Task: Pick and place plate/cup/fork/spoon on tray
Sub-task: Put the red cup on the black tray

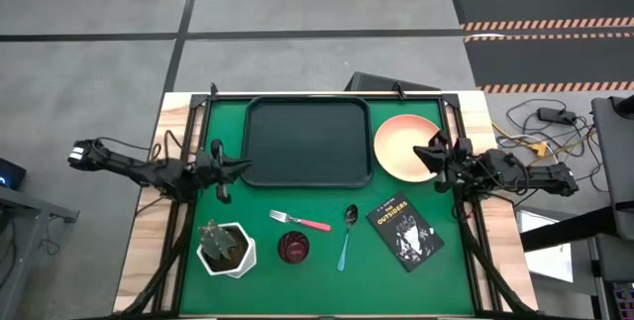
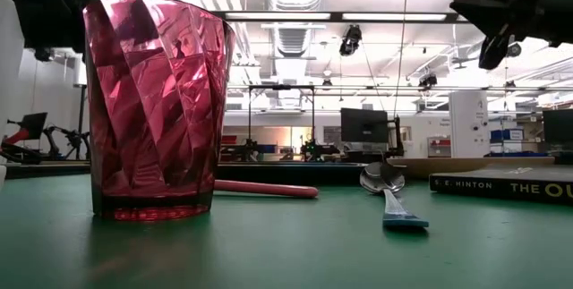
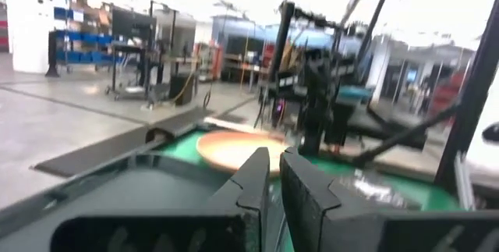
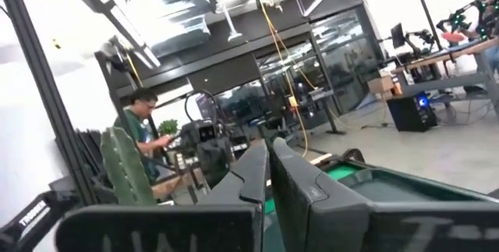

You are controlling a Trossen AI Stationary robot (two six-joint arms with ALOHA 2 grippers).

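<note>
The black tray (image 1: 307, 142) lies at the table's far middle. The peach plate (image 1: 401, 147) rests flat on the green mat just right of the tray. The pink-handled fork (image 1: 299, 221), the blue-handled spoon (image 1: 347, 236) and the dark red cup (image 1: 293, 247) sit nearer the front; the cup (image 2: 157, 110) stands upright. My left gripper (image 1: 243, 167) hovers shut at the tray's left edge. My right gripper (image 1: 422, 152) hovers shut over the plate's right part, high above the table in the low view (image 2: 488, 21). Both are empty.
A black book with yellow lettering (image 1: 404, 231) lies at the front right, beside the spoon. A white pot with a green plant (image 1: 228, 249) stands at the front left. A person shows in the room beyond the table in the right wrist view (image 4: 144, 139).
</note>
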